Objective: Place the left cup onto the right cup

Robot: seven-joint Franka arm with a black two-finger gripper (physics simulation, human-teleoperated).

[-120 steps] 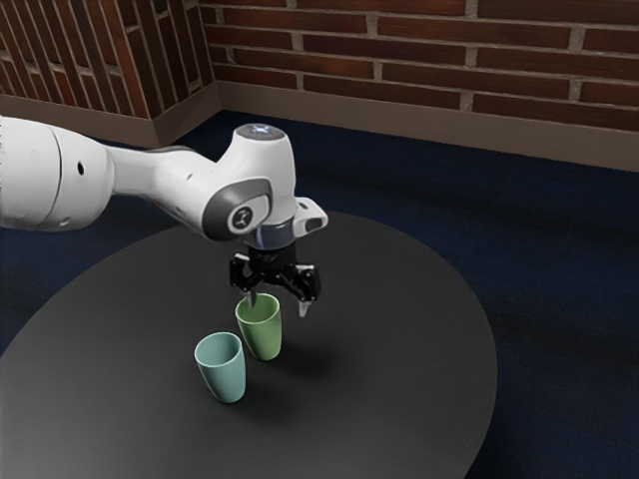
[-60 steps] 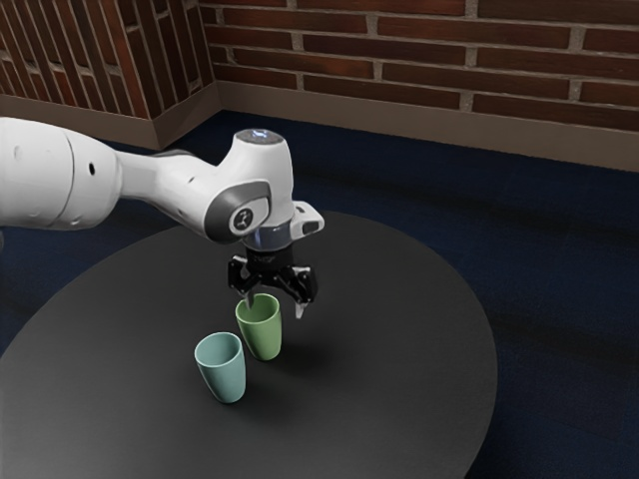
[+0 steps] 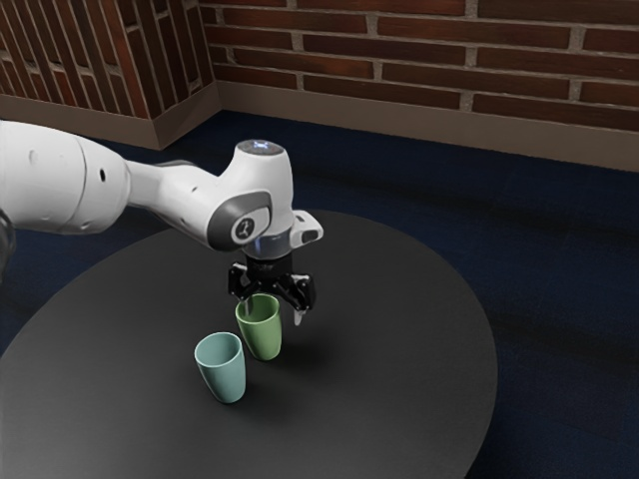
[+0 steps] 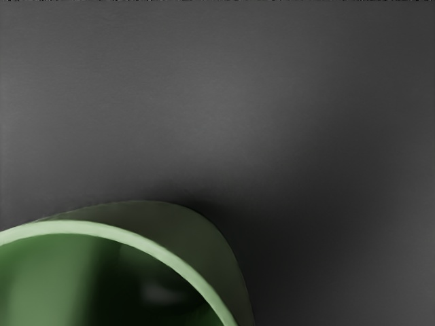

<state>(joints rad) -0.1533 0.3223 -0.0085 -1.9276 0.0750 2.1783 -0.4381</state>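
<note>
Two cups stand upright on the round black table (image 3: 399, 379). The green cup (image 3: 260, 327) is nearer the middle, and the teal cup (image 3: 221, 366) stands just in front of it toward the exterior view's left. My gripper (image 3: 272, 309) hangs open over the green cup's rim, one finger dipping inside the cup and the other finger (image 3: 299, 312) outside its wall on the exterior view's right. In the wrist view the green cup's rim (image 4: 129, 234) curves just under the hand.
The table's edge runs well in front of the teal cup. A dark blue floor (image 3: 559, 249) and brick walls (image 3: 419, 50) surround the table.
My hand has come down a little, bringing the fingers lower around the green cup's rim. Neither cup has moved.
</note>
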